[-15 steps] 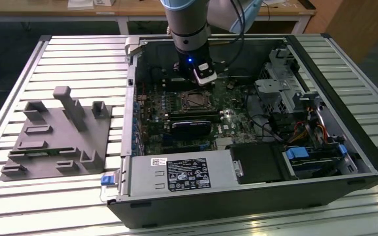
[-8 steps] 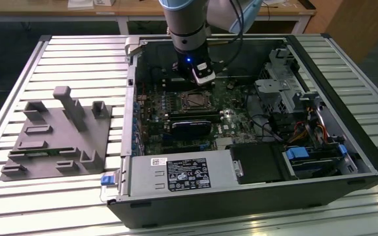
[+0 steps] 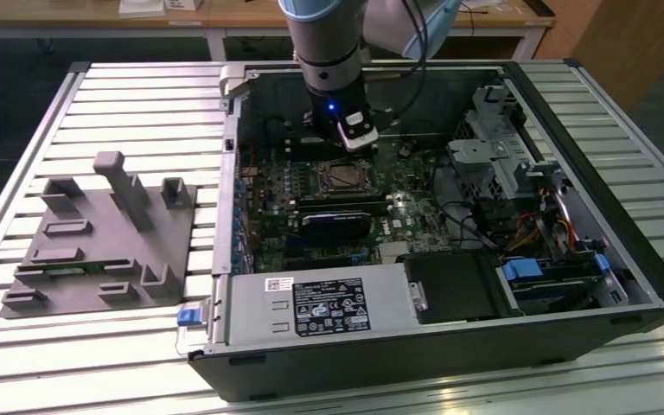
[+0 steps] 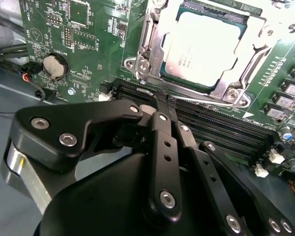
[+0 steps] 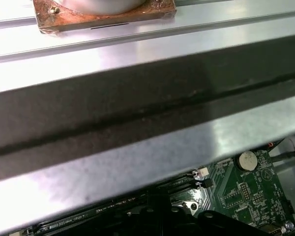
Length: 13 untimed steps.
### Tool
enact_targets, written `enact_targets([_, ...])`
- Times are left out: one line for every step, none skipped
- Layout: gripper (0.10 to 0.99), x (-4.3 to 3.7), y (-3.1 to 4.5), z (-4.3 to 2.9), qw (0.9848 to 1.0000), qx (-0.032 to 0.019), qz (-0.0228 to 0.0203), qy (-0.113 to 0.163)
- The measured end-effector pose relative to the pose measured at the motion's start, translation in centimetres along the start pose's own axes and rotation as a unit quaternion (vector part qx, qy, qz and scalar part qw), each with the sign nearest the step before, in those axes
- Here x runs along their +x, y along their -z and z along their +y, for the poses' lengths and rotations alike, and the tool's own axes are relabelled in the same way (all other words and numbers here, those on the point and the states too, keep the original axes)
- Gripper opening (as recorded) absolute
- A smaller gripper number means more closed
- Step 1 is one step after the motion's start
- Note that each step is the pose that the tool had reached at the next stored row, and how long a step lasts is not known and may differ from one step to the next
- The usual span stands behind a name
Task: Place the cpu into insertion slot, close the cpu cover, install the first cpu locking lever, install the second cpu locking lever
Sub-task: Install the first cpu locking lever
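In the second wrist view the cpu (image 4: pixel 201 46) lies in the insertion slot, its silvery top showing through the window of the cpu cover (image 4: pixel 221 91). The cover lies flat around it. My gripper (image 4: pixel 162 102) is shut with nothing between its black fingers, its tips hovering over the memory slots just beside the socket. In the exterior view the gripper (image 3: pixel 353 143) hangs inside the open computer case, just behind the insertion slot (image 3: pixel 338 176) on the green board. Thin metal rods run along the cover's edges; whether they are latched I cannot tell.
Long black memory slots (image 4: pixel 211 123) run beside the socket, and a coin battery (image 4: pixel 55 65) sits on the board. A drive cage (image 3: pixel 488 164) and cables fill the case's right in the exterior view. A power supply (image 3: pixel 315 307) sits in front, and a grey fixture (image 3: pixel 107 233) on the table.
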<state>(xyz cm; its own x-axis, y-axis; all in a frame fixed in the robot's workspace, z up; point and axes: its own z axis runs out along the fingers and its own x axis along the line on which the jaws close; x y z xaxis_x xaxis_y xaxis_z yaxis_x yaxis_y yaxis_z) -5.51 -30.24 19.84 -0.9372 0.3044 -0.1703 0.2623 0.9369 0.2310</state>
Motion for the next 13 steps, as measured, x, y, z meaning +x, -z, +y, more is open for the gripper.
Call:
enact_targets([0.106,0.0,-0.03,-0.01,1.0,0.0002,-0.0001,0.0])
enact_targets([0.106,0.0,-0.06,-0.03,1.0,0.0004,-0.0001,0.0])
enact_targets([0.106,-0.01,-0.09,-0.05,1.0,0.0005,-0.0001,0.0])
enact_targets([0.106,-0.02,-0.12,-0.06,1.0,0.0006,-0.0002,0.0])
enact_targets([0.106,-0.04,-0.15,-0.08,1.0,0.0008,-0.0002,0.0])
enact_targets([0.106,-0.07,-0.17,-0.11,1.0,0.0009,-0.0003,0.0])
enact_targets([0.106,-0.11,-0.2,-0.15,1.0,0.001,-0.0003,0.0])
enact_targets([0.106,-0.16,-0.22,-0.2,1.0,0.001,-0.0003,0.0])
enact_targets([0.106,-0.23,-0.24,-0.27,1.0,0.0012,-0.0003,0.0])
enact_targets([0.106,-0.29,-0.27,-0.33,1.0,0.0011,-0.0003,0.0])
enact_targets([0.106,-0.35,-0.3,-0.39,1.0,0.0012,-0.0004,0.0])
enact_targets([0.106,-0.4,-0.32,-0.45,1.0,0.0011,-0.0003,0.0])
enact_targets([0.106,-0.45,-0.36,-0.5,1.0,0.0011,-0.0004,0.0])
